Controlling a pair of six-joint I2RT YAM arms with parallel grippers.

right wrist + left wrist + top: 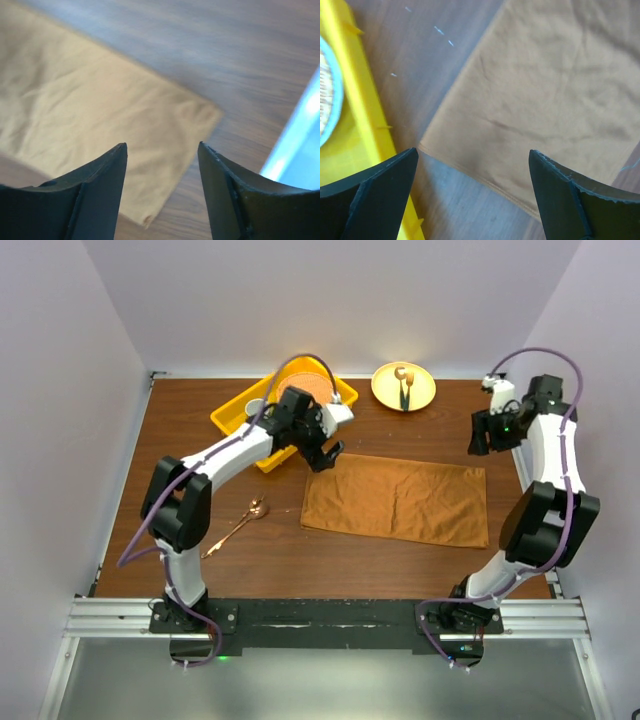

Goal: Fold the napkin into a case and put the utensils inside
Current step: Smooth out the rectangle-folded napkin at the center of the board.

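The rust-brown napkin (395, 500) lies flat on the table as a wide rectangle; no narrow case is in view. My left gripper (328, 455) hovers open over its far left corner, where the left wrist view shows the napkin (545, 90) between and beyond the spread fingers of the left gripper (472, 160). Above the napkin's far right end hangs my right gripper (480, 440), open and empty. In the right wrist view the napkin (100, 115) has its corner under the right gripper (162, 147). The copper spoon (245, 520) rests on the wood left of the napkin.
A yellow tray (232, 418) holding a round woven-looking plate stands at the back, close behind the left gripper; its wall (365, 115) is in the left wrist view. A yellow plate (385, 390) with a dark-handled utensil sits at the back centre.
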